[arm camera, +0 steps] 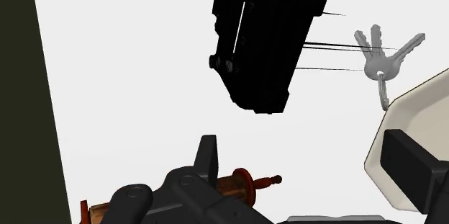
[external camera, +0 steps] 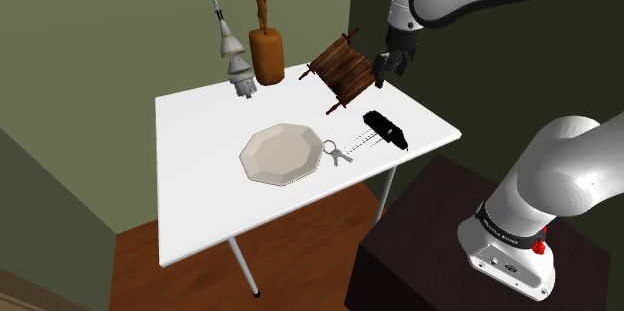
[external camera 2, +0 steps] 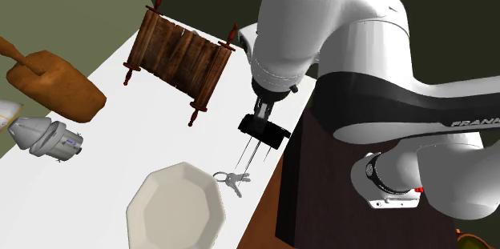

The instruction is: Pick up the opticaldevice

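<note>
The optical device is a flat black box with thin black prongs sticking out of one side. It lies near the white table's edge closest to the stand; I also see this black box from above, and in the wrist view the box lies ahead of the fingers. My gripper hangs in the air above the table, between the device and a brown scroll. In the wrist view the gripper is open, its fingers wide apart, with nothing between them.
A brown wooden scroll lies behind the device. A ring of keys and a white many-sided plate sit beside it toward the shoulder view's left. A grey rocket model and a brown wooden piece stand at the back. The dark stand borders the table.
</note>
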You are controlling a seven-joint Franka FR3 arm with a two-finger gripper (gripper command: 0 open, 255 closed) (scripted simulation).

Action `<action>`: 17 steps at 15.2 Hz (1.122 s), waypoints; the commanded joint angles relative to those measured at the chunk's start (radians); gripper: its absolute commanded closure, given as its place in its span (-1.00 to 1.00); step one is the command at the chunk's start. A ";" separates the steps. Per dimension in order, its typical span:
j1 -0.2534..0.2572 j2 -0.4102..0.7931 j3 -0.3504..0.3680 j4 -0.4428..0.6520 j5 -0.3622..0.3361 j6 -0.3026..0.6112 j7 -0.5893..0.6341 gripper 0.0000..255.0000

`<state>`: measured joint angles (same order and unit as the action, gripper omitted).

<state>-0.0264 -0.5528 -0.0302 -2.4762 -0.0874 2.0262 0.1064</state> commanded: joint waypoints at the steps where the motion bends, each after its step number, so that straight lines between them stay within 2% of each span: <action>1: -0.006 0.062 0.000 -0.008 -0.012 0.057 0.008 -1.00; 9: -0.036 0.330 0.002 -0.017 -0.075 0.275 0.057 -1.00; 17: -0.041 0.408 0.001 -0.058 -0.093 0.393 0.078 -1.00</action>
<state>-0.0670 -0.1541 -0.0293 -2.5240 -0.1771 2.3987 0.1806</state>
